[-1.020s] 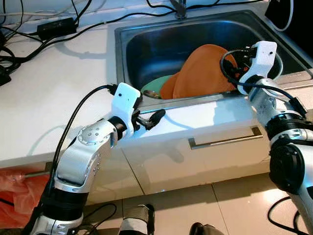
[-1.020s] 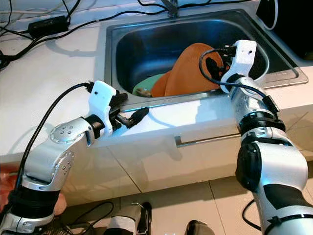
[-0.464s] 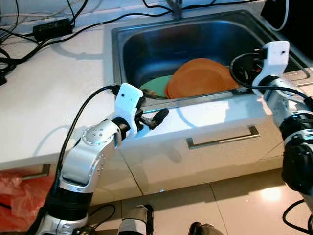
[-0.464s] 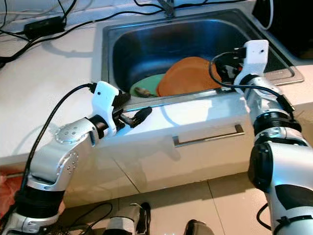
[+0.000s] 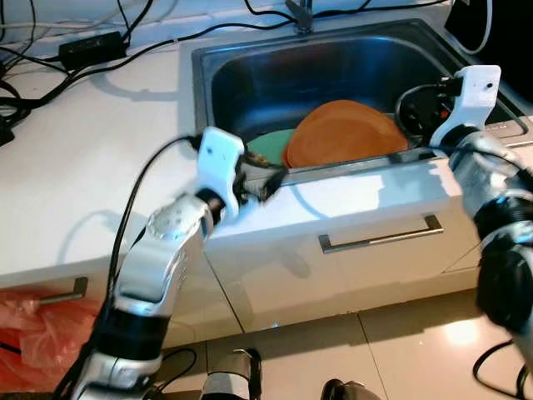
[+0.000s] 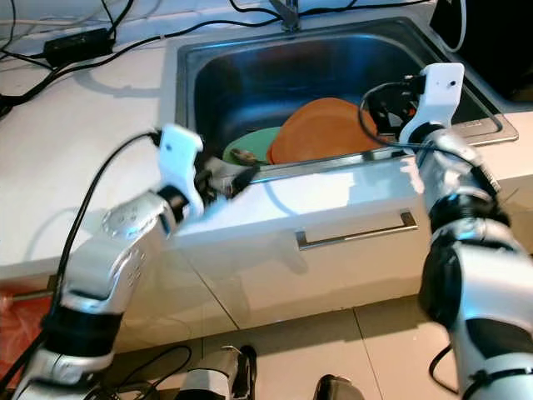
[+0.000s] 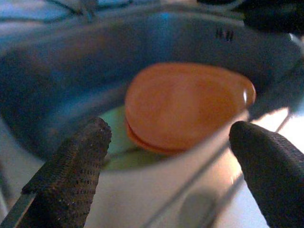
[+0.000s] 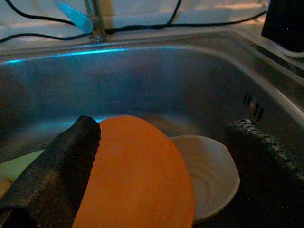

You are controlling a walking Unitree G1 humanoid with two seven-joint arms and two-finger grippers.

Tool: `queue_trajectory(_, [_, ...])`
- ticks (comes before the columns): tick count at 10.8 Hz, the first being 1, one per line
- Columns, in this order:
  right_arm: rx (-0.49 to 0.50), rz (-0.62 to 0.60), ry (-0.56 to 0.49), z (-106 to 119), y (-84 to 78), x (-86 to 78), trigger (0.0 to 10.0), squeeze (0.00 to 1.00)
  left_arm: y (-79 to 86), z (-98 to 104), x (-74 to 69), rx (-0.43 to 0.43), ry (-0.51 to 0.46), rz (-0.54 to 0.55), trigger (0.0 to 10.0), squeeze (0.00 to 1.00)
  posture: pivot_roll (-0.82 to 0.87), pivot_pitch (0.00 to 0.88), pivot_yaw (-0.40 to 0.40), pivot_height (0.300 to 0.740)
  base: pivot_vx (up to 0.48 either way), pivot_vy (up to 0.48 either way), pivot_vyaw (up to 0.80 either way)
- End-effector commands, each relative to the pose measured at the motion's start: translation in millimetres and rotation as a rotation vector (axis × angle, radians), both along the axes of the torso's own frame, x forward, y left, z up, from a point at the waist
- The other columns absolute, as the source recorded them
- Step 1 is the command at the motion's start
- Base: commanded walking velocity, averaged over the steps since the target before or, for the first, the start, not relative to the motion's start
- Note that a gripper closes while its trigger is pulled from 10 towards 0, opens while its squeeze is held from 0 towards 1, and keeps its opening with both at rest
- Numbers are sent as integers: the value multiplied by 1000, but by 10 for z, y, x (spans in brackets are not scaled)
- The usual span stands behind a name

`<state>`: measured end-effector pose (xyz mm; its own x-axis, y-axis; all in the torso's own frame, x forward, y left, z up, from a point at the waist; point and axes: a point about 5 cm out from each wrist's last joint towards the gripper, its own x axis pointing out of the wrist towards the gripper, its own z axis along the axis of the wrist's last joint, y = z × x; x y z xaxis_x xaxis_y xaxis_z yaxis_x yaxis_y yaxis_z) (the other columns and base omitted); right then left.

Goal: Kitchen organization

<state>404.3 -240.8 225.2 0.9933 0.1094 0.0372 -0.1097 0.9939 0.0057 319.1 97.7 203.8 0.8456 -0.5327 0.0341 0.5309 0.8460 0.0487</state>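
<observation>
Left eye view: I stand before a steel sink set in a white counter. In the basin an orange plate lies low, overlapping a green plate on its left. My left gripper is at the sink's front rim, near the green plate, blurred, so I cannot judge its spread here. My right arm reaches to the sink's front right corner, its white wrist housing above the rim; the fingers are hidden behind cable. Black cables run over the counter behind the sink. A drawer handle shows on the cabinet front below, and something red lies low at the left.

Right eye view: the same scene; a small brown bit rests on the green plate.

Left wrist view: my left fingers stand wide apart and hold nothing. Between them I look over the pale sink edge at the orange plate, with a sliver of the green plate under its near side.

Right wrist view: my right gripper is spread wide and empty inside the basin, one finger just beside the orange plate's edge. A white bowl sits behind the orange plate. The tap's base rises at the far rim.
</observation>
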Motion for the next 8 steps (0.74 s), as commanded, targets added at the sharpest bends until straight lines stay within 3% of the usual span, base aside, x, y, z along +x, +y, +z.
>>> queue_trajectory(1, [26,8,-44,41,16,-8,10000,1000,41,43,33,-11,-34,37,10000,0,208,56,60,740,0,0,0])
queue_trajectory(4, [11,29,-187,194,85,-75,10000,1000,54,144,144,-69,-137,129,10000,0,157,0,62,740,0,0,0])
queue_trajectory(5, [-18,35,-251,243,127,-149,10000,898,78,165,166,-81,-163,188,10000,0,154,0,61,740,0,0,0])
queue_trajectory(6, [-13,9,-285,273,130,-216,10000,0,99,177,191,-97,-185,237,10000,0,150,0,66,740,0,0,0])
queue_trajectory(8, [2,-5,-319,258,216,-392,10000,0,110,247,159,-73,-261,264,10000,0,148,0,79,740,0,0,0])
